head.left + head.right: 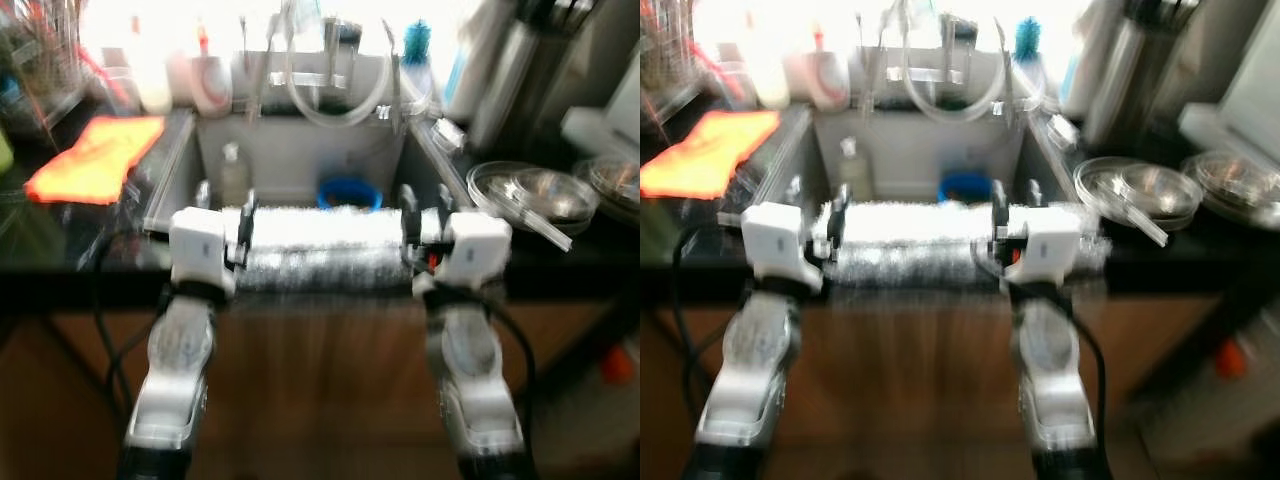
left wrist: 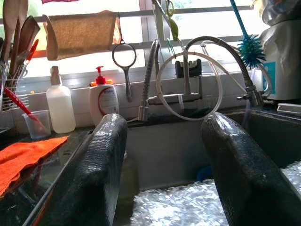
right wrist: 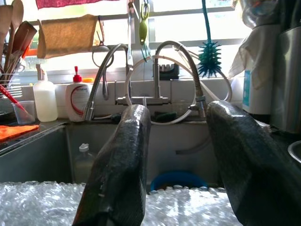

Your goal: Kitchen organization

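A silvery crinkled sheet point(image 1: 318, 250) lies across the front edge of the sink point(image 1: 300, 150), spanning the basin's width. The left gripper point(image 1: 243, 232) and right gripper point(image 1: 408, 228) hover at its two ends, jaws spread wide, holding nothing. A blue bowl point(image 1: 349, 192) sits behind. An orange cloth point(image 1: 95, 158) lies on the dark bench point(image 1: 60, 235) well left.

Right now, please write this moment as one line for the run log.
place: sink front | left gripper: open, at left end of bubble wrap roll | right gripper: open, at right end | roll: across sink's front edge
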Available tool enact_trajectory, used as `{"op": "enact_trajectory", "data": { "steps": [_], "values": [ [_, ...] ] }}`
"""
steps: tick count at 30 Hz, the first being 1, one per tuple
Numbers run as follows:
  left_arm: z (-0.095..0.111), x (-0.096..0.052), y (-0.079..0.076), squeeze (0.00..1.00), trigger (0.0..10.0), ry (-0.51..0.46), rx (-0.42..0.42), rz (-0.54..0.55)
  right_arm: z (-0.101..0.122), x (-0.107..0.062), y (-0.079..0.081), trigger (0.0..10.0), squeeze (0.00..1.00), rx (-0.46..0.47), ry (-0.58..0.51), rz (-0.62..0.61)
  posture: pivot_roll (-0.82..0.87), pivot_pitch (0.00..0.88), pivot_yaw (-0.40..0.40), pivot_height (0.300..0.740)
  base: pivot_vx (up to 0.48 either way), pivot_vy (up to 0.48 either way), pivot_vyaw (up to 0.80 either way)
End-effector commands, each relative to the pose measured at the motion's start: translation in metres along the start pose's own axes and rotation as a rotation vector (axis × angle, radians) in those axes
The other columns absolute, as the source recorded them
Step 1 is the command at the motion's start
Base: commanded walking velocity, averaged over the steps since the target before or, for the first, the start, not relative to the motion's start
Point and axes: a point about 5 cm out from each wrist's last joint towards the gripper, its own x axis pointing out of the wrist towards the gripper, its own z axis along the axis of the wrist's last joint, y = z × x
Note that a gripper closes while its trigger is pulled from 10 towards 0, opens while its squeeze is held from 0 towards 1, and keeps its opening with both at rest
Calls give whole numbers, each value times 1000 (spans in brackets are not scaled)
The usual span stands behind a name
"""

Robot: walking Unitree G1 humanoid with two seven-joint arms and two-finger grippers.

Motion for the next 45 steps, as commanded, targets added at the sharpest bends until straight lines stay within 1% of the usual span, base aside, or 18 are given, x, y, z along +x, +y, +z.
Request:
{"op": "enact_trajectory", "data": {
  "steps": [1,8,12,14,16,17,18,22,23,24,28,31,35,36,38,39,41,45],
  "values": [
    [6,7,-5,0,10000,-23,-6,-21,3,3,-3,10000,0,-4,-9,-8,20,0,-76,740,0,0,0],
    [7,6,-7,0,10000,-27,-16,-36,1,2,-4,10000,0,-6,-3,-11,21,0,-76,740,0,0,0],
    [7,7,-8,0,10000,-29,-25,-42,-2,-3,-6,10000,0,-11,5,-20,19,0,-75,740,0,0,0],
    [7,7,-7,0,10000,-28,-26,-43,-4,-6,-8,10000,0,-19,16,-36,15,0,-73,740,0,0,0],
    [7,7,-8,0,10000,-27,-26,-45,-7,-7,-16,10000,0,-2,37,-84,15,0,-73,740,0,0,0],
    [7,8,-8,0,10000,-28,-28,-45,-9,-7,-22,10000,0,36,49,-132,14,0,-73,740,0,0,0],
    [7,7,-8,0,10000,-29,-28,-45,-10,-7,-30,10000,0,95,62,-195,13,0,-72,740,0,0,0],
    [7,7,-8,0,10000,-30,-28,-44,-12,-6,-44,10000,0,201,68,-304,18,0,-73,740,0,0,0],
    [7,7,-7,0,10000,-31,-26,-45,-13,-6,-51,10000,0,253,78,-363,18,0,-73,740,0,0,0],
    [8,7,-7,0,10000,-32,-26,-44,-15,-7,-55,10000,0,279,82,-400,18,0,-73,740,0,0,0],
    [8,7,-7,0,10000,-33,-27,-45,-20,-10,-66,10000,0,339,98,-489,17,0,-70,740,0,0,0],
    [8,6,-9,0,10000,-34,-27,-52,-28,-14,-77,10000,0,398,133,-596,17,0,-69,740,0,0,0],
    [8,7,-9,0,10000,-33,-26,-54,-33,-16,-82,10000,0,432,160,-639,18,0,-69,740,0,0,0],
    [8,7,-9,0,10000,-33,-26,-54,-34,-16,-82,10000,47,437,163,-637,18,0,-69,740,0,0,0],
    [8,7,-9,0,10000,-33,-26,-55,-34,-15,-82,10000,47,442,165,-633,18,0,-69,740,0,0,0],
    [8,7,-9,0,10000,-33,-25,-56,-33,-14,-81,10000,1000,451,157,-623,21,0,-69,740,0,0,0],
    [8,7,-9,0,10000,-33,-25,-57,-30,-10,-79,10000,1000,465,137,-593,21,0,-69,740,0,0,0],
    [8,7,-9,0,10000,-33,-26,-58,-29,-8,-79,10000,1000,466,132,-591,20,0,-68,740,0,0,0]
  ]
}}
